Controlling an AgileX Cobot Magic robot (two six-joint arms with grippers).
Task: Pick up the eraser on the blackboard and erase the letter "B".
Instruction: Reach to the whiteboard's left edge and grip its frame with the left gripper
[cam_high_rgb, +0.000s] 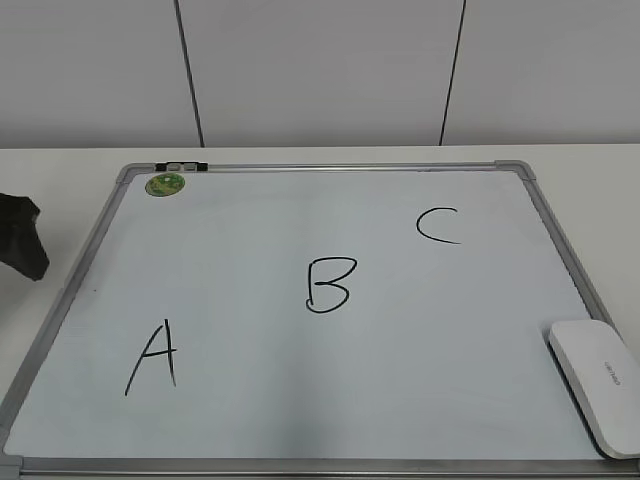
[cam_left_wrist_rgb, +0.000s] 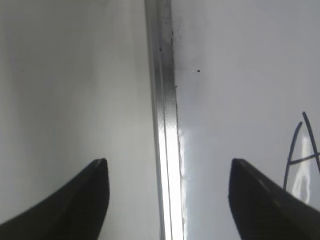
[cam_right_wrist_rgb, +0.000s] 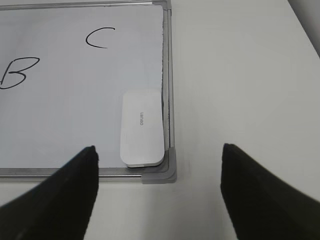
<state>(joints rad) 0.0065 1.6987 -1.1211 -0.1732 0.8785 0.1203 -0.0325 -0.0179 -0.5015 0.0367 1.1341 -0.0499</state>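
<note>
The blackboard is a white board with a silver frame lying flat on the table. The black letter "B" is near its middle, also in the right wrist view. The white eraser lies in the board's near right corner, also in the right wrist view. My right gripper is open and empty, above the table just short of that corner. My left gripper is open and empty over the board's left frame; its dark tip shows at the left edge of the exterior view.
A black "A" is at the near left and a black "C" at the far right of the board. A round green magnet sits at the far left corner. A white wall stands behind the table.
</note>
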